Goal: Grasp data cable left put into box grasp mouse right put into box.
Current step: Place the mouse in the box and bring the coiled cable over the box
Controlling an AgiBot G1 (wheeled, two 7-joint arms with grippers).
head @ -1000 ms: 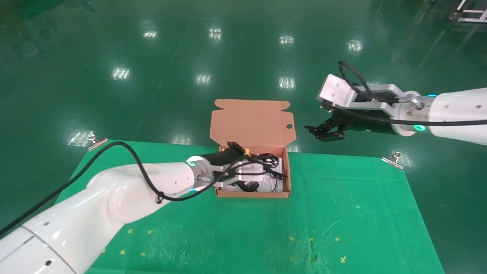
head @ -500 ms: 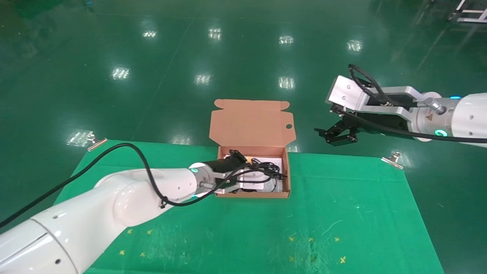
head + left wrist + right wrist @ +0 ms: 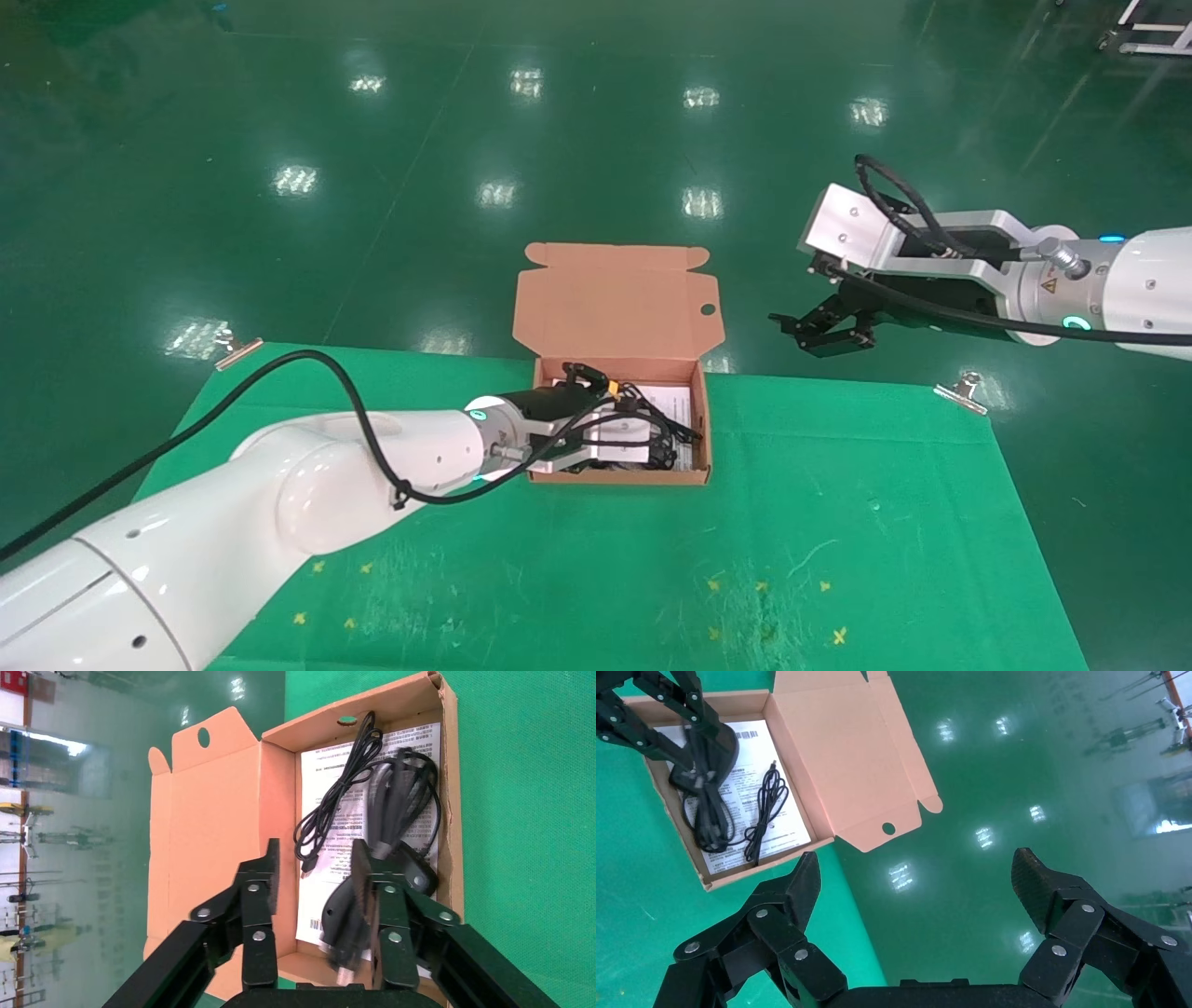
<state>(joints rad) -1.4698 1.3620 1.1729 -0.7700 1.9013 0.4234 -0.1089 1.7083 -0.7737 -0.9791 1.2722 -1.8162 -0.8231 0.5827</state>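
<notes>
The brown cardboard box (image 3: 615, 477) stands open on the green table, its lid up at the back. My left gripper (image 3: 596, 384) is low over the box (image 3: 450, 776) with its jaws apart (image 3: 316, 850). The coiled data cable (image 3: 400, 797) lies on the white sheet, and its near end with a plug rests against the inner face of one finger. The black mouse (image 3: 416, 876) lies under it, its thin cord (image 3: 337, 804) spread over the sheet. The right wrist view shows the cable (image 3: 708, 818) and the mouse (image 3: 722, 745) too. My right gripper (image 3: 824, 331) hangs open and empty (image 3: 916, 859) beyond the table's far edge.
The box's lid (image 3: 842, 748) with its round hole stands toward the far side. Metal clips (image 3: 964, 391) hold the green cloth (image 3: 838, 522) at the far corners. Yellow marks dot the cloth near me. Beyond the table is shiny green floor.
My left gripper has begun to open over the box with the data cable. My right arm has risen a little.
</notes>
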